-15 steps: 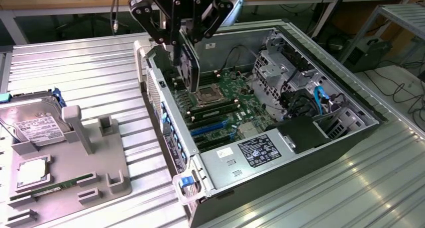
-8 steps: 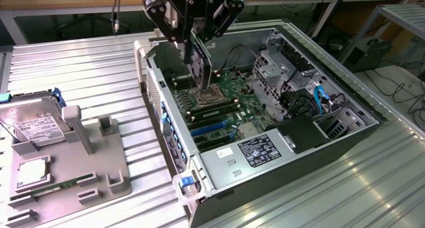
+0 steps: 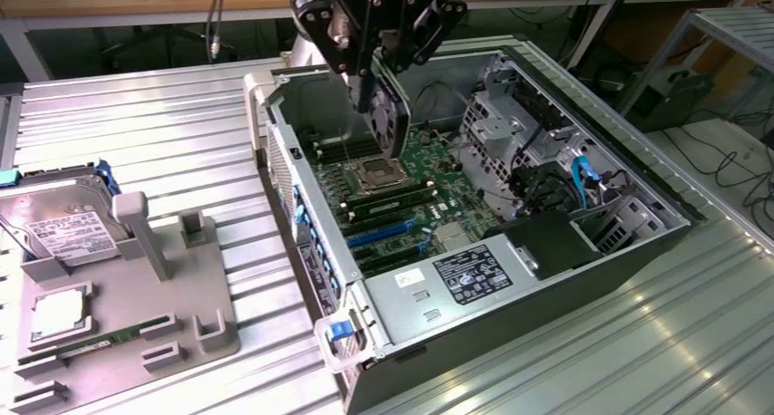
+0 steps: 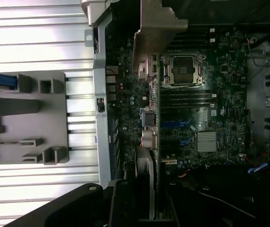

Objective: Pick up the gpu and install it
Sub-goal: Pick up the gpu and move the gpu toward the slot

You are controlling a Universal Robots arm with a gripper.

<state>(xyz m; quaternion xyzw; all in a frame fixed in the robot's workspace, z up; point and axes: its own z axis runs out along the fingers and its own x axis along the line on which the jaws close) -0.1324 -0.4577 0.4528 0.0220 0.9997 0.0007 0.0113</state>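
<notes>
The black claw (image 3: 377,60) is clenched on the gpu (image 3: 392,116), a thin, dark flat card. It hangs straight beneath the claw, long axis roughly level, lower edge just above the green motherboard (image 3: 426,196).

- Bench (image 3: 145,134): ribbed bare metal, glossy.
- Computer case (image 3: 281,161): grey sheet metal, matt.
- gpu (image 3: 391,116): dark matt face, silvery metal bracket.
- Holder (image 3: 158,288): matt grey plastic.
- Hard drive (image 3: 54,234): silvery metal, white paper label.

The gpu (image 3: 390,116) hung upright on edge, clamped in my jaws, its dark fan face turned to the exterior view's left, silver bracket (image 4: 156,29) at one end, above the motherboard (image 3: 443,176).
</notes>
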